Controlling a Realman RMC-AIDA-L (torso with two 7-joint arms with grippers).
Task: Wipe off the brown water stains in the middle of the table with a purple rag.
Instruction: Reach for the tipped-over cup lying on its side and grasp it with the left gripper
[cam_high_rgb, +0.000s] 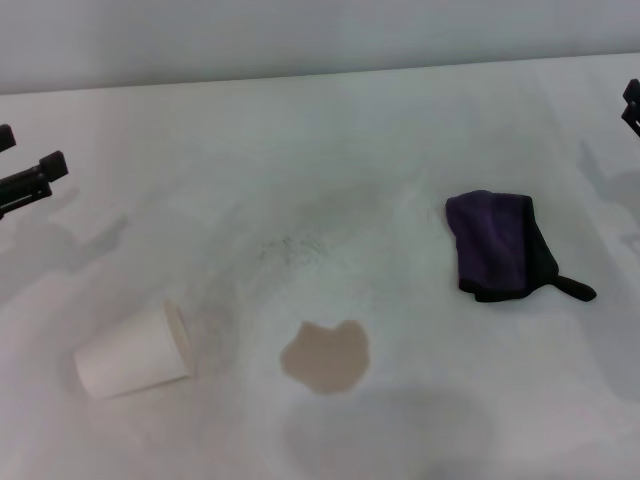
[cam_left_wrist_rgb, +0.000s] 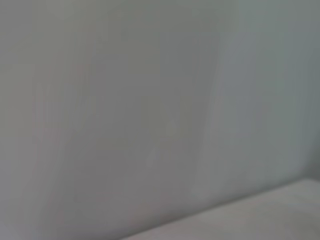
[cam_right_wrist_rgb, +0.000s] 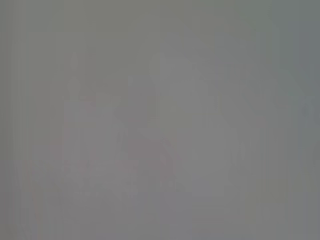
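The brown water stain (cam_high_rgb: 325, 356) is a tan puddle on the white table (cam_high_rgb: 330, 150), near the front middle. The purple rag (cam_high_rgb: 498, 246) lies folded to the right of it, its black tab pointing right. My left gripper (cam_high_rgb: 30, 178) shows at the far left edge, above the table and well away from the stain. My right gripper (cam_high_rgb: 632, 105) shows only as a dark tip at the far right edge, beyond the rag. Both wrist views show only blank grey surface.
A white paper cup (cam_high_rgb: 135, 353) lies on its side at the front left, its mouth toward the stain. Faint grey smudges (cam_high_rgb: 290, 245) mark the table behind the stain.
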